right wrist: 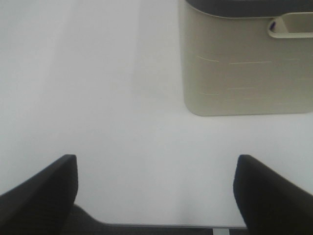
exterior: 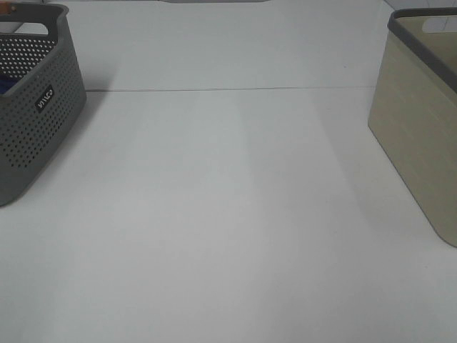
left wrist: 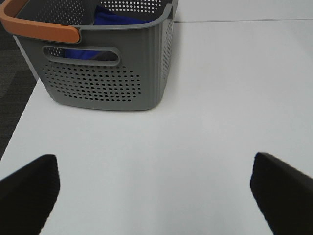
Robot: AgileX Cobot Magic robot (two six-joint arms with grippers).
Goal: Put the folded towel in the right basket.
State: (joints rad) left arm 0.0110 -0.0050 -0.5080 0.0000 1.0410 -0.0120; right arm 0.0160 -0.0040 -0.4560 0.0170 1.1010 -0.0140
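Observation:
A blue folded towel (left wrist: 111, 18) lies inside the grey perforated basket (left wrist: 105, 83), which has an orange handle. It also shows as a blue patch (exterior: 6, 84) in the grey basket (exterior: 32, 107) at the left of the exterior high view. The beige basket (exterior: 418, 143) stands at the right edge and also shows in the right wrist view (right wrist: 244, 73). My left gripper (left wrist: 154, 164) is open and empty over the bare table, short of the grey basket. My right gripper (right wrist: 156, 161) is open and empty, short of the beige basket. Neither gripper shows in the exterior high view.
The white table (exterior: 228, 214) runs between the two baskets, with a thin seam line (exterior: 228, 89) across its far part. The table's edge and dark floor (left wrist: 12, 68) lie beside the grey basket. The table's near edge (right wrist: 161, 226) shows under my right gripper.

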